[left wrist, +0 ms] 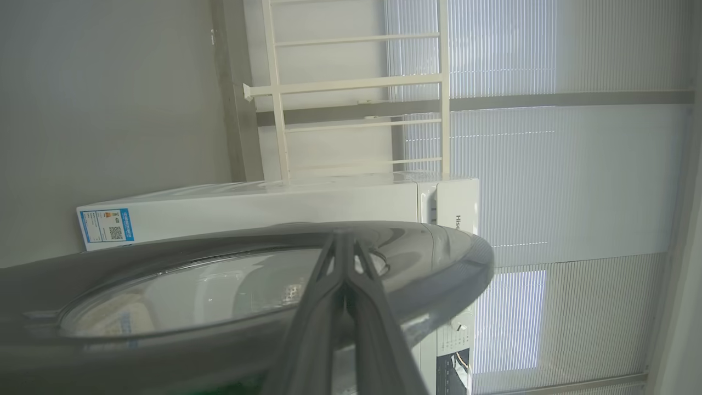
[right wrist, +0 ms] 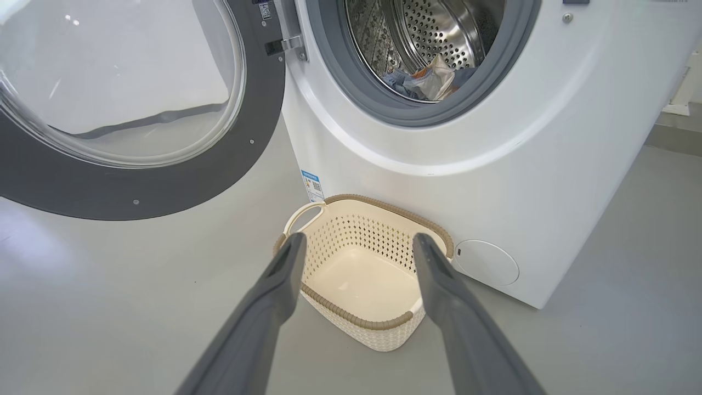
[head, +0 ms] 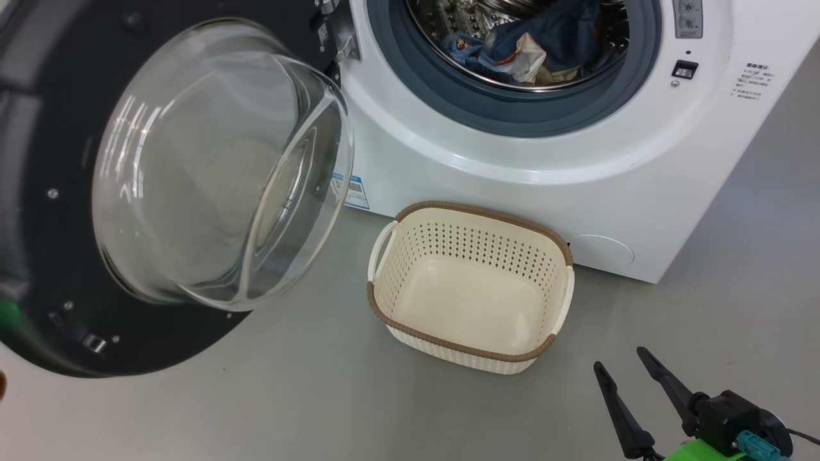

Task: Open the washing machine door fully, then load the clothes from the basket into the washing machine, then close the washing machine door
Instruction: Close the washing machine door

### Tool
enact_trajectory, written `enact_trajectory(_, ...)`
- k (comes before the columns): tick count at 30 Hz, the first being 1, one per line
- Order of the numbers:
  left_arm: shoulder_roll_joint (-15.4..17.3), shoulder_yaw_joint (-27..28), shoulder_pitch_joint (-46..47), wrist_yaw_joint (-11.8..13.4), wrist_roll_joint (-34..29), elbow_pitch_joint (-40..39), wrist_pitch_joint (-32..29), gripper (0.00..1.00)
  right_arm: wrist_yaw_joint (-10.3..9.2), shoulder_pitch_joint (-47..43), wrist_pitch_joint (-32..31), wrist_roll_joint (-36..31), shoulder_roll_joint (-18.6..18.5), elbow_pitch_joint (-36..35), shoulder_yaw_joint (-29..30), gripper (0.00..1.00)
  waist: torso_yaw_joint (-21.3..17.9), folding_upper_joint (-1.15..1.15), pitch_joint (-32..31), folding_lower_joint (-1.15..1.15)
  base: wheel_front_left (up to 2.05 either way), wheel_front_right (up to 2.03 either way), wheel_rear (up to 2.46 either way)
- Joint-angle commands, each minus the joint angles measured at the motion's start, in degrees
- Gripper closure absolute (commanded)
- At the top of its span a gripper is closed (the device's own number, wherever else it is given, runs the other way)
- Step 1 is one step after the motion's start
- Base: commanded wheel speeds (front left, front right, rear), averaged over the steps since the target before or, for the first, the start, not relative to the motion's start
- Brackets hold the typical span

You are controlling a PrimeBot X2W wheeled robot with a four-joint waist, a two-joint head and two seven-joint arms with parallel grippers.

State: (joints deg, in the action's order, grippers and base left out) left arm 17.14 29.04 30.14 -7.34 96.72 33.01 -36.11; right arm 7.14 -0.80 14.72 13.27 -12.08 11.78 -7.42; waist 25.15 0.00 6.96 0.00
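One washing machine [head: 512, 166] is showing, bearing one washing machine door [head: 38, 211], one blue label sticker [head: 356, 192] and one round cap [head: 602, 251]. One basket [head: 474, 215] is showing. The clothes [head: 544, 45] are lying as one tangled heap, overlapping too much to count. Two grippers are showing, the left gripper [left wrist: 343, 237] and the right gripper [head: 621, 358], each carrying two fingers.

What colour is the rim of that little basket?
Brown, on the cream basket; best in head view.

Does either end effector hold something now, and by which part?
Nothing is held: the right end effector is open and empty, the left end effector shut on nothing.
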Motion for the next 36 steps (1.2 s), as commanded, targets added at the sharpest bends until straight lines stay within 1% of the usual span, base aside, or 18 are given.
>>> enact_trajectory(1,1.9,0.0,-0.7,-0.1,0.1,-1.6,-1.4,1.00,0.35,0.8,0.3,0.1,-0.2,-1.2,-1.1,0.00,0.1,0.00,-0.1,0.00,0.00,0.00,0.00)
enact_trajectory(7,0.8,-2.4,-3.3,-0.1,0.2,-5.5,-6.1,1.00,0.35,0.7,0.3,0.2,0.5,-1.1,-1.3,0.00,-0.1,0.00,-0.9,0.00,0.00,0.00,0.00)
enact_trajectory(14,0.0,-5.0,-8.4,1.2,0.9,-13.8,-12.3,1.00,0.35,0.6,0.3,0.3,1.7,-1.1,-0.9,0.00,-1.1,0.00,-1.8,0.00,0.00,0.00,0.00)
enact_trajectory(17,-2.0,-6.4,-11.4,1.9,1.3,-19.6,-14.1,1.00,0.35,0.4,0.3,0.3,2.2,-1.1,-0.6,0.00,-1.5,0.00,-2.1,0.00,0.00,0.00,0.00)
enact_trajectory(21,-5.6,-9.1,-15.5,3.7,1.5,-27.9,-15.5,1.00,0.35,0.0,0.3,0.3,3.1,-1.1,-0.3,0.00,-2.0,0.00,-2.6,0.00,0.00,0.00,0.00)
enact_trajectory(25,-9.3,-11.8,-18.5,4.6,1.0,-34.9,-15.4,1.00,0.35,0.1,0.3,0.3,4.0,-1.1,0.1,0.00,-2.7,0.00,-3.0,0.00,0.00,0.00,0.00)
enact_trajectory(29,-12.1,-14.7,-19.5,4.6,0.4,-38.7,-13.7,1.00,0.35,0.2,0.3,0.3,4.7,-1.1,-0.1,0.00,-4.2,0.00,-3.4,0.00,0.00,0.00,0.00)
enact_trajectory(32,-13.4,-17.4,-19.2,4.3,0.5,-39.7,-11.9,1.00,0.35,0.4,0.3,0.3,4.9,-1.0,-0.1,0.00,-5.6,0.00,-3.7,0.00,0.00,0.00,0.00)
enact_trajectory(33,-13.4,-17.4,-19.2,4.3,0.5,-39.7,-11.9,1.00,0.35,0.4,0.3,0.3,4.9,-1.0,-0.1,0.00,-5.6,0.00,-3.7,0.00,0.00,0.00,0.00)
enact_trajectory(36,-13.9,-20.4,-18.5,3.6,1.1,-40.0,-9.7,1.00,0.35,0.6,0.3,0.3,5.1,-1.1,0.0,0.00,-7.6,0.00,-3.6,0.00,0.00,0.00,0.00)
